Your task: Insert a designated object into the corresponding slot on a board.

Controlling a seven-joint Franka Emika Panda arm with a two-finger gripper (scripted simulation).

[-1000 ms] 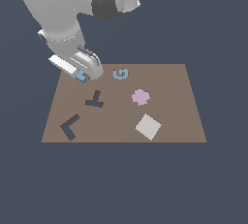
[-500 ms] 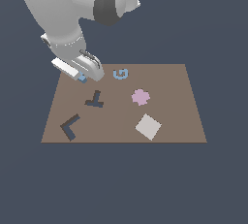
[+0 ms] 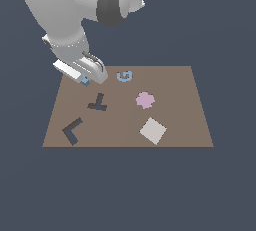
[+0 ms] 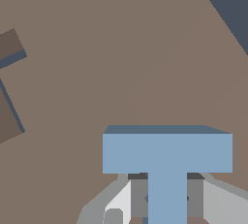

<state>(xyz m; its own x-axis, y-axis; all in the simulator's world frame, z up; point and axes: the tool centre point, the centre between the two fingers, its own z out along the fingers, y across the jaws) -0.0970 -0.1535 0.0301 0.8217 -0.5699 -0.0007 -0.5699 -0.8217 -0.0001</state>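
While I am carrying the blue T block [image 4: 167, 160] clamped in the gripper [image 3: 86, 78] over the board's [image 3: 190, 120] far-left corner, I am aiming to swing it nearer and slightly right, squaring its stem with the T slot [image 3: 98, 102] before lowering.

**Gripper comes down around the T-block at the board corner**

Compared with a second ago, the gripper [image 3: 89, 78] sits slightly lower and a little farther toward the exterior view's right, over the far left corner of the board [image 3: 180, 120]. The light-blue T-shaped block [image 3: 85, 80] stays about where it was, clamped between the fingers [image 4: 123, 199]; less of it shows below the hand in the exterior view. The arm's bulky upper links lean a touch more upright.
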